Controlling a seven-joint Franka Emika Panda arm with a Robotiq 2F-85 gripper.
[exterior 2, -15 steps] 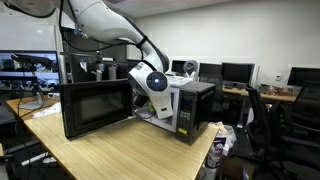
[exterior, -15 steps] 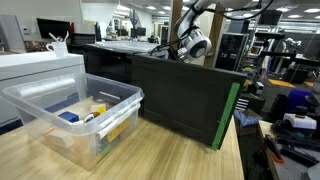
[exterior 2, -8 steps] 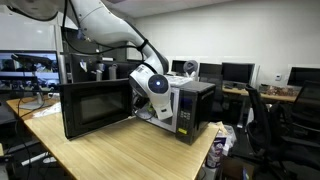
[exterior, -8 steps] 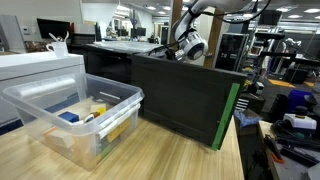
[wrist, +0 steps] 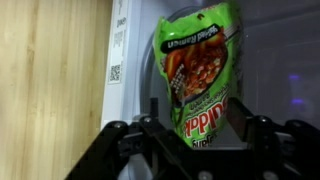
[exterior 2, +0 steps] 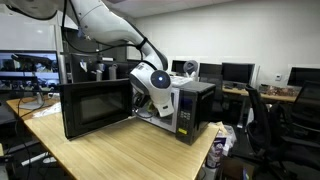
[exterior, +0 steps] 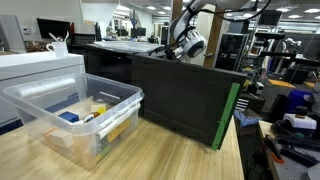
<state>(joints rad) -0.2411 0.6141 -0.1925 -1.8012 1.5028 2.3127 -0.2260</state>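
Green snack bag (wrist: 198, 70) — lying flat inside microwave (exterior 2: 195, 105); claw (wrist: 190, 128) agape

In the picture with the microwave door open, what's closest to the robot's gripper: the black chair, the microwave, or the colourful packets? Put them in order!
1. microwave: the gripper reaches right into it.
2. colourful packets: at the corner of the table, right of the microwave.
3. black chair: off the table, far right.
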